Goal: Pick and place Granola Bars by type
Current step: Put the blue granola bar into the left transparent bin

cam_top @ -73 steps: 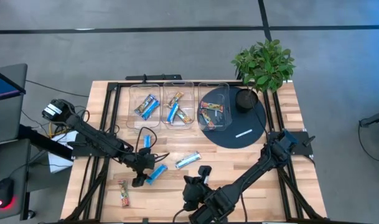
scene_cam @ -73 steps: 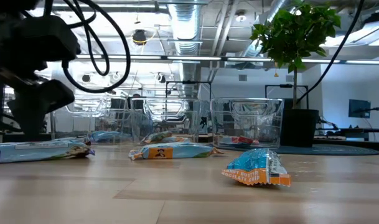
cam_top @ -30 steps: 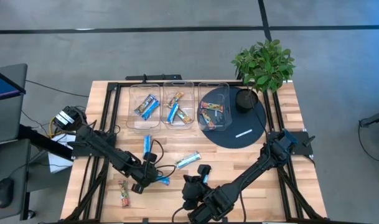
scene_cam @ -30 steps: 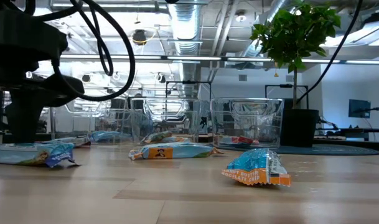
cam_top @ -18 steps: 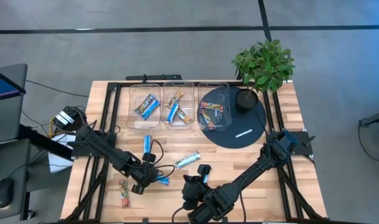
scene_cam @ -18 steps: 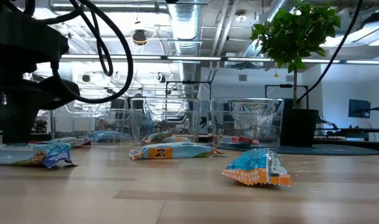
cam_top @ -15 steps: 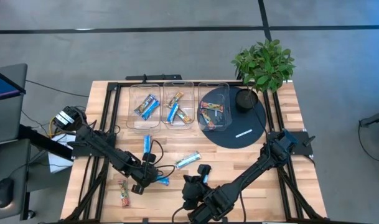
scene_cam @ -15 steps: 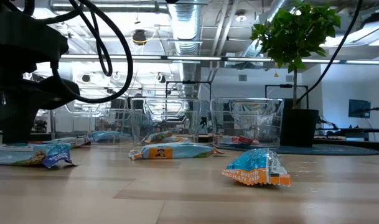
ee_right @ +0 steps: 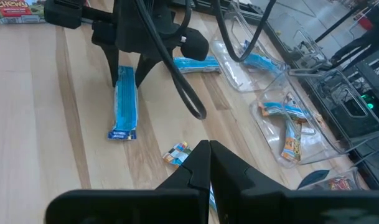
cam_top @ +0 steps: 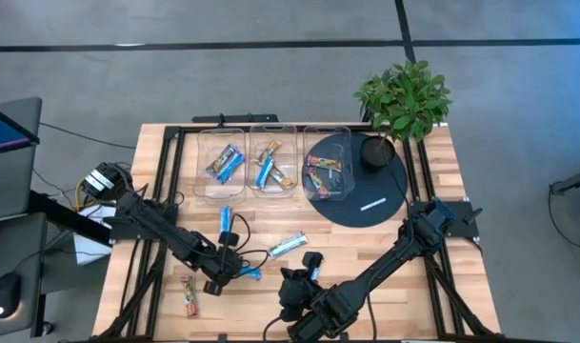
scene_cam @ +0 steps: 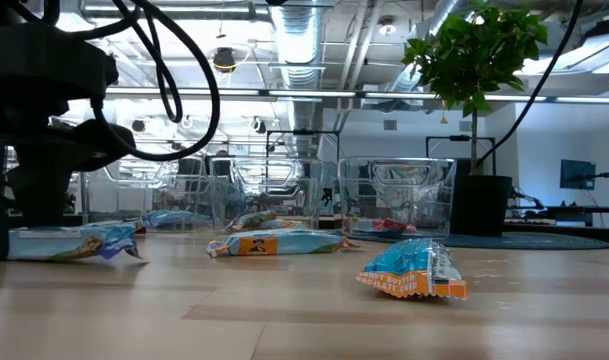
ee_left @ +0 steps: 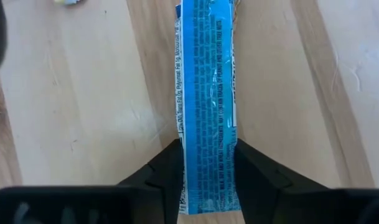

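Note:
My left gripper (cam_top: 229, 271) stands at the table's near left, shut on a blue granola bar (ee_left: 206, 93) that runs from the fingers toward the table's right (cam_top: 249, 275). My right gripper (ee_right: 208, 163) is shut near the front middle (cam_top: 311, 260), over a small blue bar (ee_right: 177, 152) that it partly hides. Loose bars lie flat on the wood: a blue one (cam_top: 225, 219), a blue-silver one (cam_top: 288, 246) and an orange-brown one (cam_top: 189, 295). More bars lie in three clear bins (cam_top: 221, 152). My left gripper pinches the blue bar's two long edges (ee_left: 183, 180) between its two fingers, close to the bar's left end. The fingers (ee_right: 112, 74) come down from above, slanting from the table's left. The bar stays level at the table top (scene_cam: 74, 242); I cannot tell whether it is clear of the wood.
The bins (cam_top: 272, 152) stand in a row at the far edge; the right one (cam_top: 328, 167) sits on a dark round mat (cam_top: 380, 200) bearing a small white mark. A potted plant (cam_top: 404, 95) stands at the far right. A crumpled blue-orange bar (scene_cam: 414, 272) lies near the front.
In the low view the blue bar at my left gripper now stands a little farther toward the table's right edge than before, still level. The gripper above it has come down a little.

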